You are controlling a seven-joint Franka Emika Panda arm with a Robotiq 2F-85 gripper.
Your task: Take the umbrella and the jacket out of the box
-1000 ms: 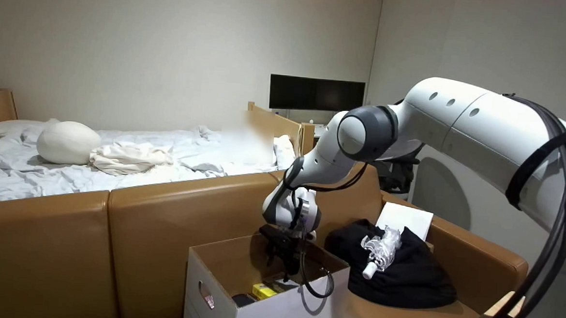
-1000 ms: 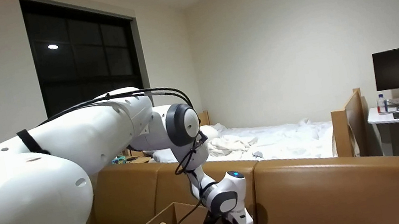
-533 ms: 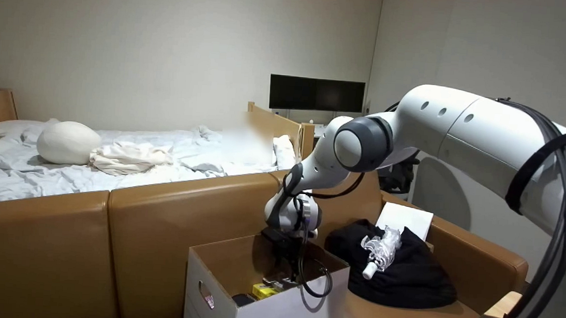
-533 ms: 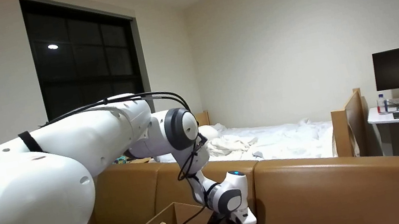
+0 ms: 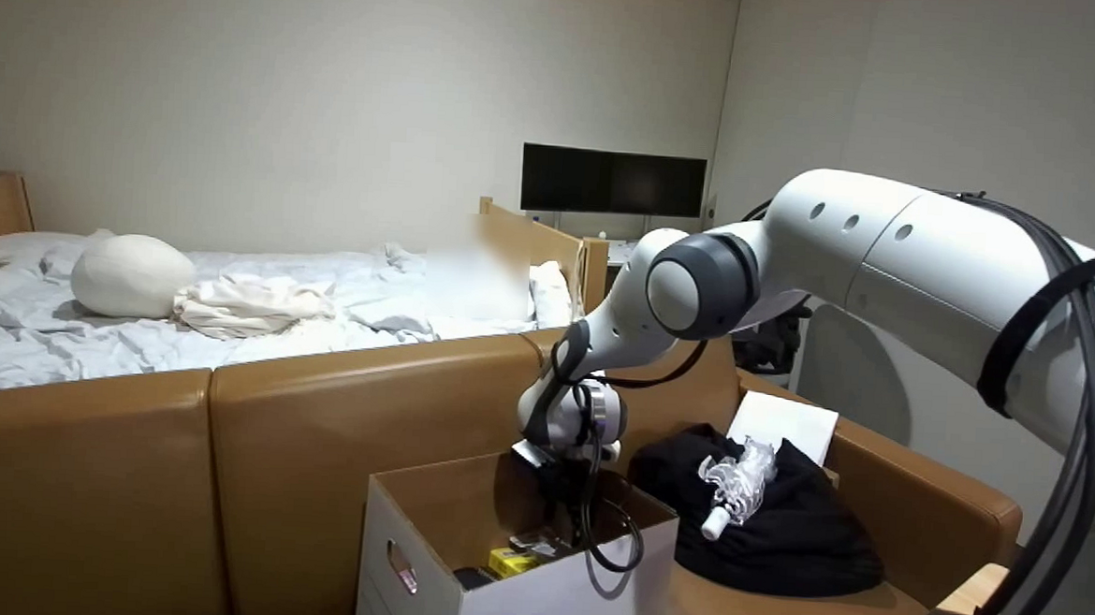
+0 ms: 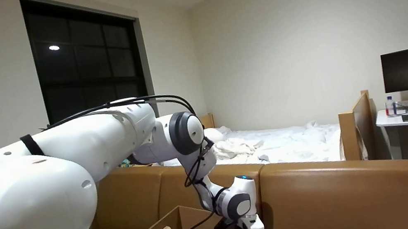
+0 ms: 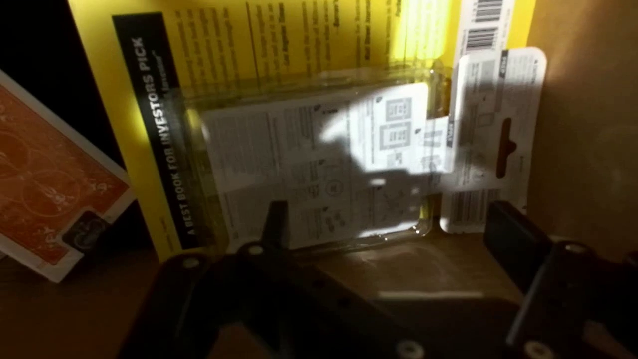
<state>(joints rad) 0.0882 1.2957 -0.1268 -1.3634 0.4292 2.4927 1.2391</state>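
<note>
Both exterior views are sharing the sofa point(image 5: 363, 420) and bed point(image 5: 371, 284), looking into the box point(image 5: 555, 603) in an exterior view, close past the arm point(image 6: 78, 140) in an exterior view. The wrist view is facing down, close over a book point(image 7: 269, 47).

My wrist view is dim, hard glare washing out parts of the package point(image 7: 314, 164) and book point(image 7: 309, 40). Both exterior views reach me brighter; in an exterior view the bed point(image 5: 371, 284) is partly smeared and the wall point(image 5: 961, 114) carries a rounded shadow.
</note>
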